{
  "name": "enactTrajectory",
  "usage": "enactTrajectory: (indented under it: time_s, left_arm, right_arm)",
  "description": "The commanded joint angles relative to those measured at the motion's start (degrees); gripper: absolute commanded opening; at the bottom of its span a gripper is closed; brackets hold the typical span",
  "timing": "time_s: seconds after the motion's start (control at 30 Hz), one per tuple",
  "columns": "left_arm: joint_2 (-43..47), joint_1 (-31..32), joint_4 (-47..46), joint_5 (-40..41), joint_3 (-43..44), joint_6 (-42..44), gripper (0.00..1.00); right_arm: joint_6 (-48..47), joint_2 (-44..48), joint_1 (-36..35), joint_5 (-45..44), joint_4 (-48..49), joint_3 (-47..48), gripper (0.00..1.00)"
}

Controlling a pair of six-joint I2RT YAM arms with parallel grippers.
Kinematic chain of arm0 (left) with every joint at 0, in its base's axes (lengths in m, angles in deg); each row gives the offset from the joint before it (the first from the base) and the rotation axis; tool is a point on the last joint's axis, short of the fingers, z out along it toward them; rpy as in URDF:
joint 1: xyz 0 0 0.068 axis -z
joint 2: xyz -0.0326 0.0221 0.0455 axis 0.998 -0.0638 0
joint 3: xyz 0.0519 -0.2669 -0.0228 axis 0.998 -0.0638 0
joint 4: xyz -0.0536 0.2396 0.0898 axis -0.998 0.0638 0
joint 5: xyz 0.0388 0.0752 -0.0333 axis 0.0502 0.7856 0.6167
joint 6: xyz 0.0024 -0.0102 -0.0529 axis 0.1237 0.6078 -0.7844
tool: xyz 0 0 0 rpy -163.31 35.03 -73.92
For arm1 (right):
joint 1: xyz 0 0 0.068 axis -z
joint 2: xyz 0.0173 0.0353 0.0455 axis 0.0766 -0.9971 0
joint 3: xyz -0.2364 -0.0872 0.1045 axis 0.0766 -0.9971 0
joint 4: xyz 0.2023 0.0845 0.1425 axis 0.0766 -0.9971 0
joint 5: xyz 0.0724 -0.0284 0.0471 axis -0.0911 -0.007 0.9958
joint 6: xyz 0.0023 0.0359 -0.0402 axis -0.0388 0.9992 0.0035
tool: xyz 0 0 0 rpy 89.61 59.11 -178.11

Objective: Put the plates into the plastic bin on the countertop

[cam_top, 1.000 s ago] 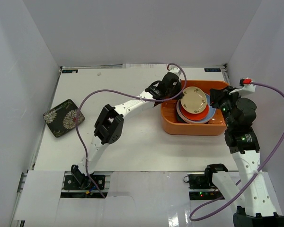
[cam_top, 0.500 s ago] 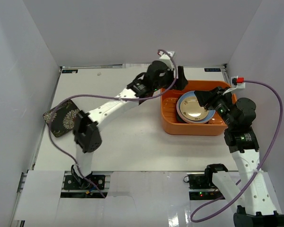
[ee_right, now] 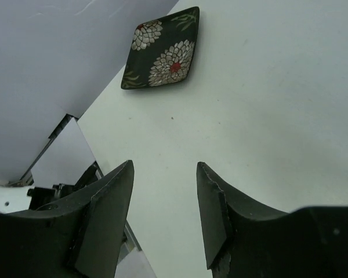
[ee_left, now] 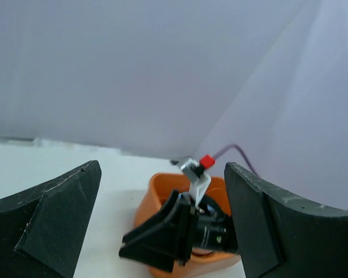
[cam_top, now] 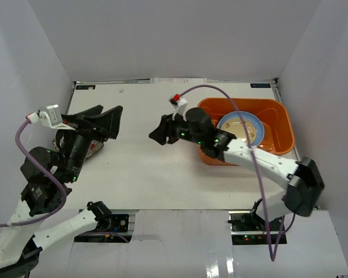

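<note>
My lab test cell.
I see plain grey walls (cam_top: 174, 40) boxing a white tabletop (cam_top: 162, 174), arm bases (cam_top: 101, 217) bolted along the frame's bottom.

the top view looks down from above and behind the arm bases over the table (cam_top: 162, 174). the left wrist view faces level, rightward, at the plastic bin (ee_left: 152, 194). the right wrist view tilts down leftward at the black floral plate (ee_right: 162, 49). both things also lie within the top view.

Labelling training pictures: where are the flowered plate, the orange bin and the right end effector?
flowered plate (ee_right: 162, 49), right wrist view, its middle.
orange bin (cam_top: 282, 136), top view, right wall.
right end effector (ee_right: 163, 174), right wrist view, between fingertips.
</note>
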Motion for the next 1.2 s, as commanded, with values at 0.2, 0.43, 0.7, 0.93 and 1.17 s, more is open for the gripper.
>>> enactTrajectory:
  time_s: [0.2,0.43,0.7,0.93,1.17]
  left_arm:
    - [12.5,0.1,22.8,8.4,-9.9,-3.8,0.98]
    - [17.0,0.1,25.3,6.2,-16.8,-7.1,0.98]
    - [20.0,0.1,24.7,6.5,-21.2,-6.5,0.98]
    - [21.4,0.1,24.6,7.7,-23.1,-7.0,0.98]
    - [20.7,0.1,23.4,9.5,-25.1,-7.2,0.98]
  right_arm:
    - [9.4,-39.1,-6.3,1.6,8.5,29.7,0.55]
    - [13.1,-61.7,-6.9,0.7,2.9,56.1,0.62]
    - [21.0,-75.1,-6.1,1.6,5.9,66.9,0.66]
    - [30.8,-83.5,-5.9,1.5,12.3,71.8,0.65]
    - [36.6,-88.1,-6.9,0.2,16.1,73.9,0.58]
